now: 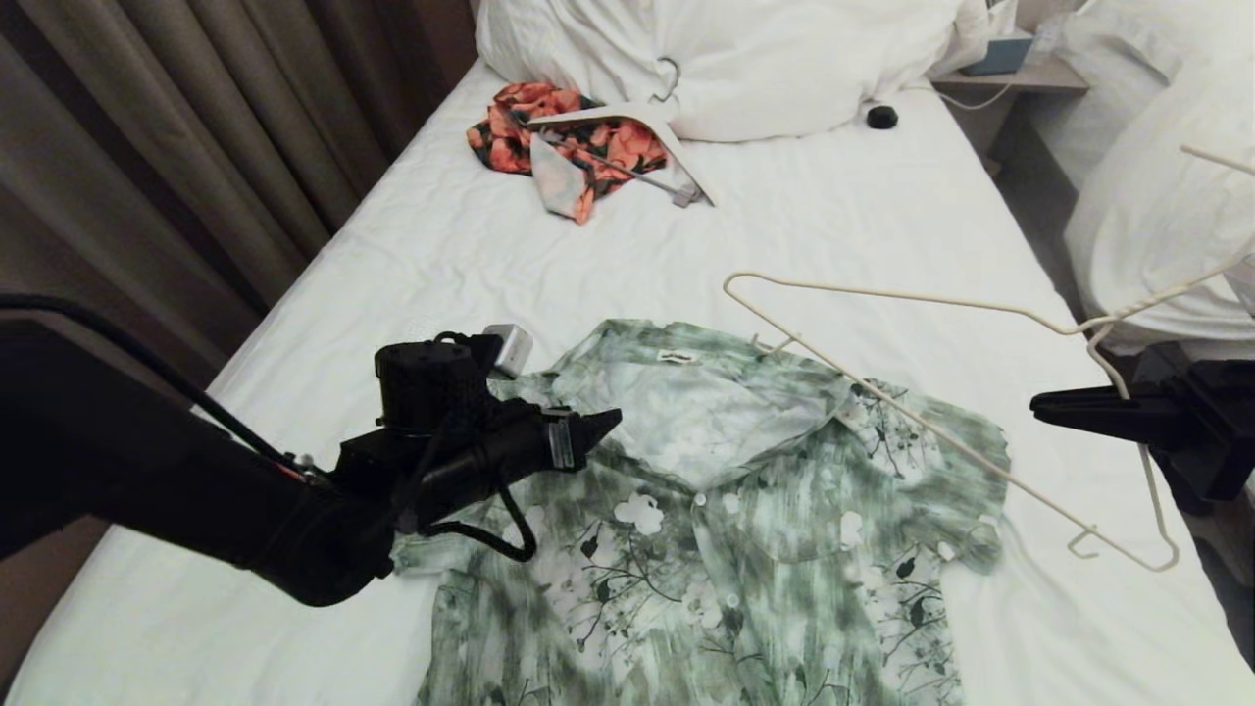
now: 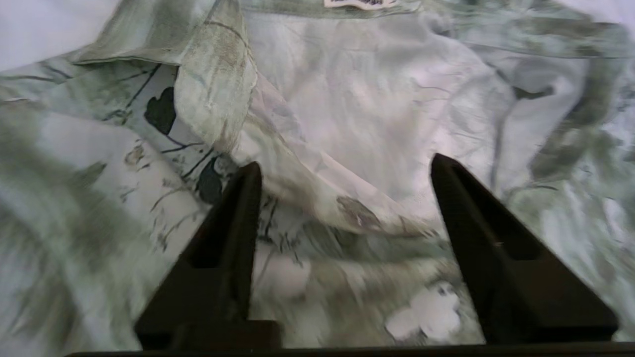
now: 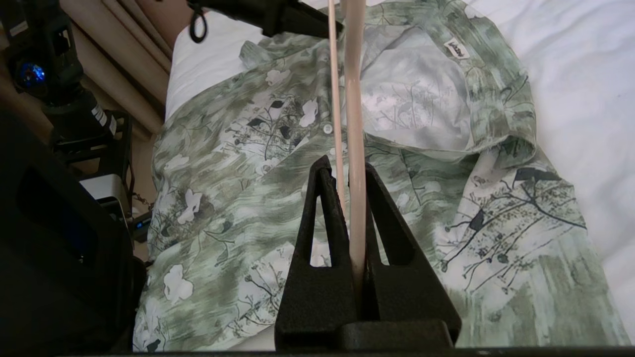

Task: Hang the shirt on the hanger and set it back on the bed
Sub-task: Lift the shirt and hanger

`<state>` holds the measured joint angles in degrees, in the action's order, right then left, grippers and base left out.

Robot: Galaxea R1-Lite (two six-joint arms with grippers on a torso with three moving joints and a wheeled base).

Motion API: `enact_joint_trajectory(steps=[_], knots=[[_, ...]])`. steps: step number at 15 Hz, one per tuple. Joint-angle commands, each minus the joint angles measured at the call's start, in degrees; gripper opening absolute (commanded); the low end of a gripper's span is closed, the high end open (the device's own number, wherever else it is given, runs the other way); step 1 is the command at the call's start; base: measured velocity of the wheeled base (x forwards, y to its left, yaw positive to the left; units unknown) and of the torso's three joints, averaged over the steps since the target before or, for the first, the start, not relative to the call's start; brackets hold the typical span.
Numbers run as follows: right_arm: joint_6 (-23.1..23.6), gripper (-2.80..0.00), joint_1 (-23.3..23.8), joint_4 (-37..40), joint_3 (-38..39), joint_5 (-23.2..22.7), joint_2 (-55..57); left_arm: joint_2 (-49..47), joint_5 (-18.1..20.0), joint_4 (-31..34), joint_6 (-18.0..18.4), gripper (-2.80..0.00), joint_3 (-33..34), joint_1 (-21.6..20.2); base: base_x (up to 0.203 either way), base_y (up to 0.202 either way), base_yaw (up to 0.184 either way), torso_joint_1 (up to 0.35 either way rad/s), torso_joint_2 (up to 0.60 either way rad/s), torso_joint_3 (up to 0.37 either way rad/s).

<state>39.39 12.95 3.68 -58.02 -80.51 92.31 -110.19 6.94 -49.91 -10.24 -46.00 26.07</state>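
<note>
Head view shows the shirt (image 1: 706, 520) spread flat, front up, on the bed (image 1: 441, 245), collar toward the pillow end and hem toward the foot, so its long axis runs along the bed's length. Over its collar side nearer the curtained edge hovers the left end effector (image 1: 593, 428), jaws spread wide and empty in the left wrist view (image 2: 342, 208), with the collar fold lying just ahead of and between them. Off the opposite edge, the right end effector (image 1: 1054, 407) is clamped on the hanger (image 1: 931, 392), gripping the wire close to the hook; the frame slants in the air above the shirt's other shoulder, one end reaching toward the collar. By my reading the left arm is nearer the neck opening and would lift it so the hanger can slide in. Up by the pillow (image 1: 765, 59) lie an orange garment (image 1: 559, 137) with a white hanger (image 1: 667, 147), and curtains (image 1: 196, 147) hang along the left side.
</note>
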Motion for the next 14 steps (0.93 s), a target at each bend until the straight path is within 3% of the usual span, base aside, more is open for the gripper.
enact_joint_trajectory(steps=[1,5,10,14], knots=[[0.3,-2.8,0.0,0.0,0.0,-0.4,0.3,-4.2,-0.1,-0.3,0.0,0.0,-2.4,-0.7,0.0,0.0,0.0,0.0,0.0,0.0],[0.3,-2.8,0.0,-0.3,0.0,-0.4,0.7,-6.2,-0.2,-0.2,0.1,0.0,-5.0,-2.6,0.0,0.0,0.0,0.0,0.0,0.0],[0.3,-2.8,0.0,-0.4,0.0,-0.3,1.5,0.4,0.0,-0.4,0.0,0.0,2.0,-2.8,0.0,0.0,0.0,0.0,0.0,0.0],[0.3,-2.8,-0.5,-0.4,0.4,0.7,1.1,-1.7,0.4,-0.8,-0.2,0.0,0.2,-2.7,0.0,0.0,0.0,0.0,0.0,0.0]])
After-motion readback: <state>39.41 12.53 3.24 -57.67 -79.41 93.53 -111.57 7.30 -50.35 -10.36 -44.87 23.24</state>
